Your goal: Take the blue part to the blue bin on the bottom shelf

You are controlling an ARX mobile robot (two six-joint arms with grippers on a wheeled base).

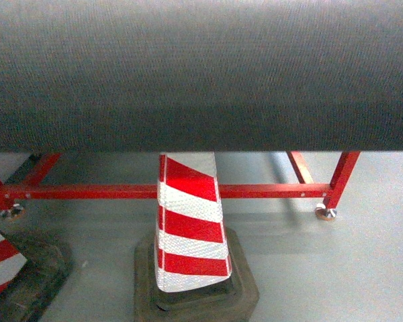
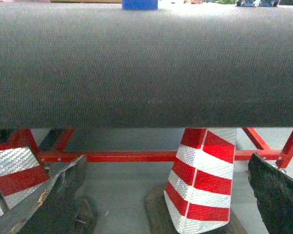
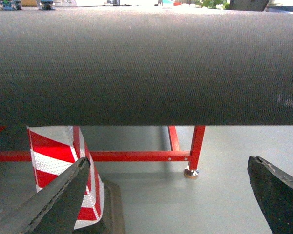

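Blue part [image 2: 139, 4] on the grey belt toward its far edge.

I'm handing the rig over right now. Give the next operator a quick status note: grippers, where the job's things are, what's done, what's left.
Left gripper: open, empty, low in front of the dark belt.
Right gripper: open, empty, same height.
A blue object stands on the belt toward its far edge in the left wrist view; whether it is the part or the bin cannot be told.
No shelf in view. A striped cone stands under the red frame.
Done: nothing visible. Left: find the part, pick, place.
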